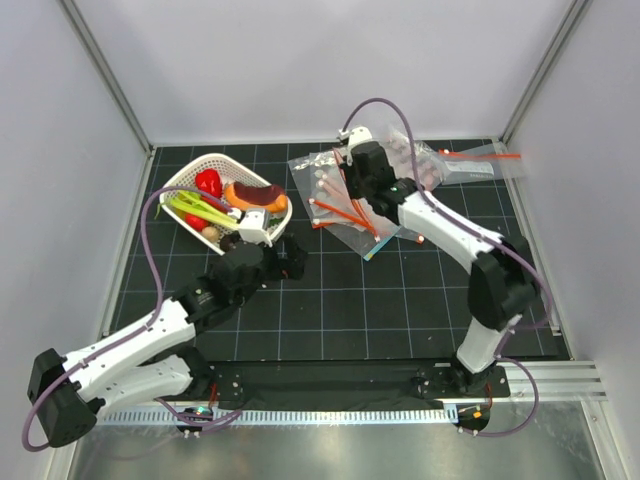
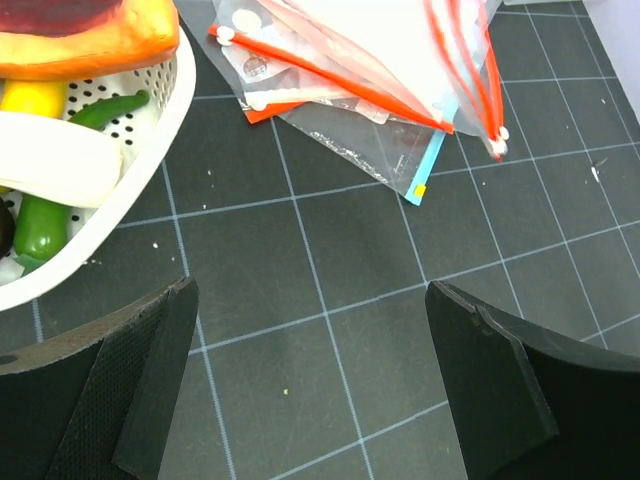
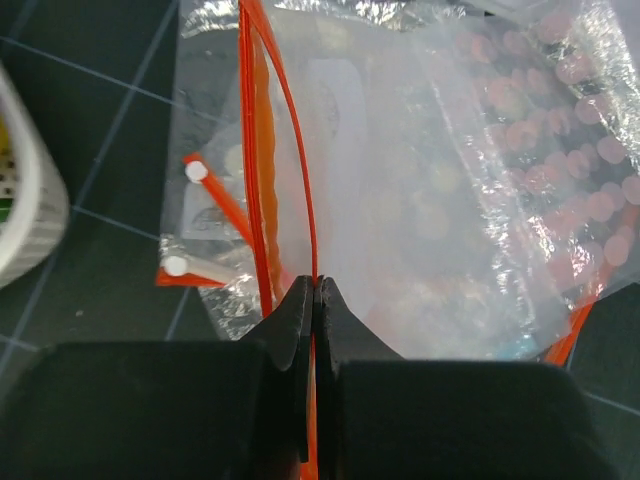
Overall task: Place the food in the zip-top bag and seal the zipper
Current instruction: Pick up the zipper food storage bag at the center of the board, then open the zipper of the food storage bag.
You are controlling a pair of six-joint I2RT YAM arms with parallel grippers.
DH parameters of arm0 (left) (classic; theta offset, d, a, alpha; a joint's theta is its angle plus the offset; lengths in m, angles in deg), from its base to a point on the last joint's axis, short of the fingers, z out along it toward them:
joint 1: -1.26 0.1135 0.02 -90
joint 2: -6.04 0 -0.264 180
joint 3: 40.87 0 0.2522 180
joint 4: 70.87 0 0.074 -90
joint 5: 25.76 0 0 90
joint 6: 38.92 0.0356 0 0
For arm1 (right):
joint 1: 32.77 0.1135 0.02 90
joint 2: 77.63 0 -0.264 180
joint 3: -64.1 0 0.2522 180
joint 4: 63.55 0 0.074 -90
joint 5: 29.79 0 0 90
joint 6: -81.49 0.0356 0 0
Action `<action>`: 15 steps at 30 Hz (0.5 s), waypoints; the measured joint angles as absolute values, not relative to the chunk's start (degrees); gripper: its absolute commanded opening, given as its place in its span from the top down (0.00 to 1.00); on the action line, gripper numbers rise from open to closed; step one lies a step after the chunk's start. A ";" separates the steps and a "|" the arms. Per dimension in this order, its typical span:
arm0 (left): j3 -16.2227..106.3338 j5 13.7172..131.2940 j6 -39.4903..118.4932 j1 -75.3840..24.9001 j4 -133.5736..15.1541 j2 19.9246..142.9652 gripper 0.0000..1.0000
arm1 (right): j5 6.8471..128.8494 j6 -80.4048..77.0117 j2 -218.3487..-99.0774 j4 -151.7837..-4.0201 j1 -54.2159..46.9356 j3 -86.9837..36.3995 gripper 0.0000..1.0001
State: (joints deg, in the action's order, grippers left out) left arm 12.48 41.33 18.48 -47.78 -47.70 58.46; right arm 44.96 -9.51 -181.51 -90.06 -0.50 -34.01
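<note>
Top external view: left gripper (image 2: 310, 300), black jaws spread wide and empty, hangs over the gridded black mat (image 1: 330, 300) left of centre. Just beyond, glossy plastic food (image 1: 208, 182) fills the white slotted basket (image 1: 215, 157) towards the far-left corner. Far centre, right gripper (image 3: 315, 285) is clamped tight on the crinkly clear bag's (image 3: 420, 200) thin orange zipper (image 3: 255, 150).

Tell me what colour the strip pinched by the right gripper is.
Orange-red; the zipper shows best in the right wrist view.

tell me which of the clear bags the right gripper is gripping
The top bag of the pile: the right gripper is shut on its orange-red zipper strip. The other bags lie flat underneath, untouched.
</note>
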 measured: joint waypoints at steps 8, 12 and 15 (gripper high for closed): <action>13.59 43.05 15.12 -47.78 -53.99 63.01 0.00 | 45.27 1.93 -163.39 -89.82 6.06 -20.92 0.99; 13.62 44.91 15.47 -47.78 -60.26 65.00 0.00 | 43.02 5.07 -160.70 -89.58 12.20 -16.75 0.99; 10.91 46.49 15.68 -47.78 -67.67 64.34 0.00 | 40.85 6.52 -159.19 -89.14 16.33 -13.80 0.99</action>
